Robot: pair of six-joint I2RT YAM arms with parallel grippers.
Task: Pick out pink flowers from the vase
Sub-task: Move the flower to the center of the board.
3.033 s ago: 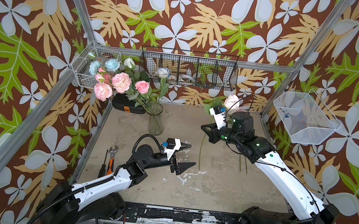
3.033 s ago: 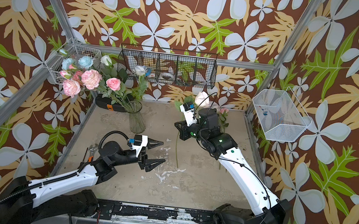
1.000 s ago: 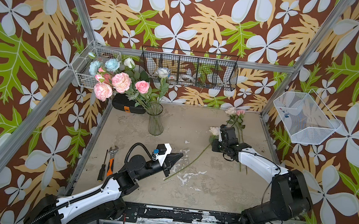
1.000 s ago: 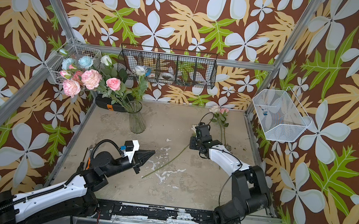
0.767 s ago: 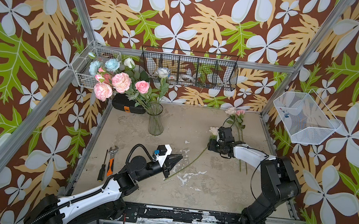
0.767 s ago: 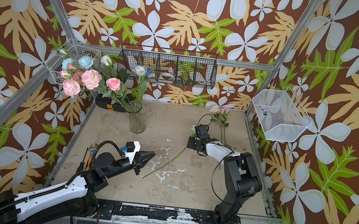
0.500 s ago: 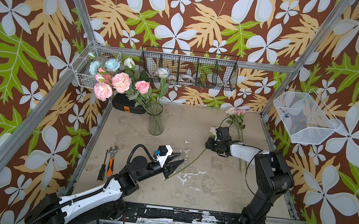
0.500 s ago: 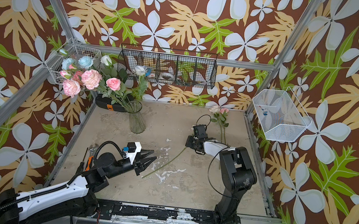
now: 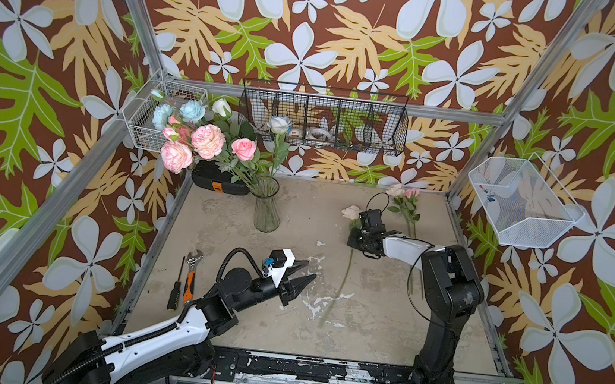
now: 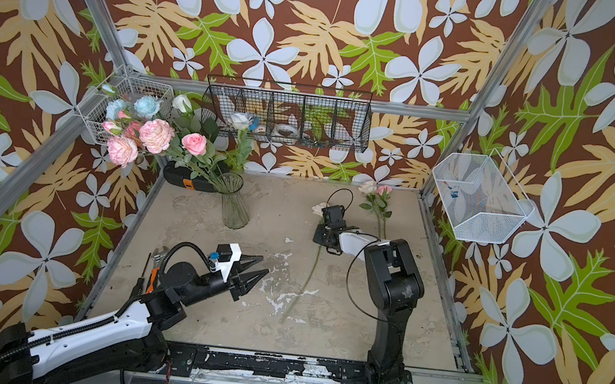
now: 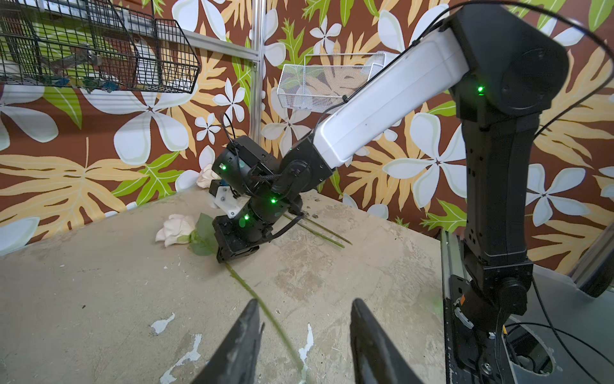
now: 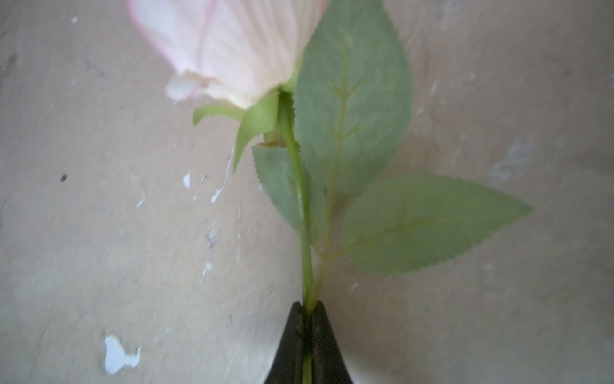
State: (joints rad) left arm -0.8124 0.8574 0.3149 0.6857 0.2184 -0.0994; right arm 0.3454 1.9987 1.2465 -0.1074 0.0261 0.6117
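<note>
Right hand [image 12: 307, 309] pinched fully shut on the thin green stem [image 12: 300, 199] of a pale blush, pink-edged rose [image 12: 232, 50], gripping just below the leaves. A second ago its jaws were not yet shut, so the clamp is fresh. The rose lies flat on the worn grey table [image 9: 361, 335], head toward the back wall, stem running forward. Left hand [image 9: 309, 270] about half open, holding nothing, hovering well above the table on the left side. A second ago it was shut there, so it has opened, and the stem's tail has swung from pointing at it to lying nearly straight toward the front. Reading: the right arm has sole charge of this flower, probably to shift it toward the two pale-to-pink roses [image 9: 411, 193] lying at the back right of the table. Farther out, the clear ribbed glass vase [image 9: 265, 212] stands at back left, well apart from both hands. It holds three open pink flowers [image 9: 208, 141] and some smaller pink buds among light blue ruffled blooms [image 9: 192, 110] and white roses [image 9: 222, 107]. Task looks partly done; several pink stems are left to pull.
</note>
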